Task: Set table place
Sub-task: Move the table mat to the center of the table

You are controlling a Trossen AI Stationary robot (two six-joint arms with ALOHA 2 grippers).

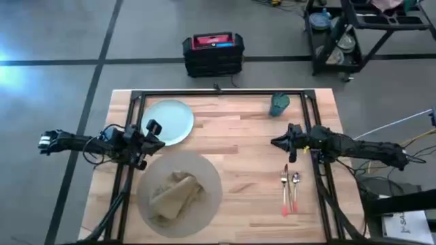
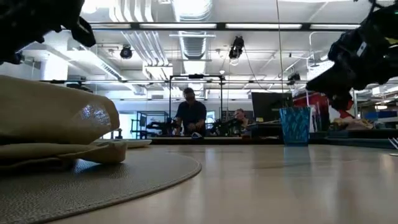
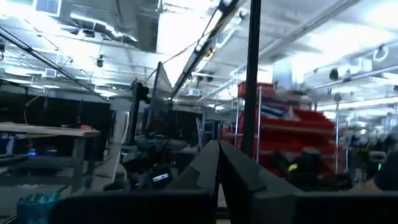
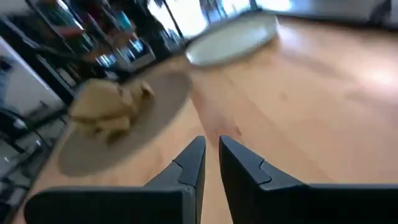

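A round tan mat [image 1: 178,190] lies near the table's front edge, and a crumpled brown napkin [image 1: 176,194] rests on it. Behind the mat a pale blue-green plate [image 1: 167,121] lies flat on the wood. The teal cup [image 1: 279,103] stands upright at the far right. An orange-handled fork and spoon [image 1: 289,192] lie side by side at the near right. My left gripper [image 1: 157,131] hovers shut at the plate's near edge, above the table. My right gripper [image 1: 275,143] hovers shut behind the cutlery and points at the mat [image 4: 143,118]. Neither holds anything.
A black rail frame [image 1: 218,93] runs around the tabletop. Bare wood [image 1: 245,156] lies between the mat and the cutlery. Off the table stand a black and red case [image 1: 213,53] on the floor and a black cart [image 1: 361,34]. People sit far behind in the room [image 2: 189,115].
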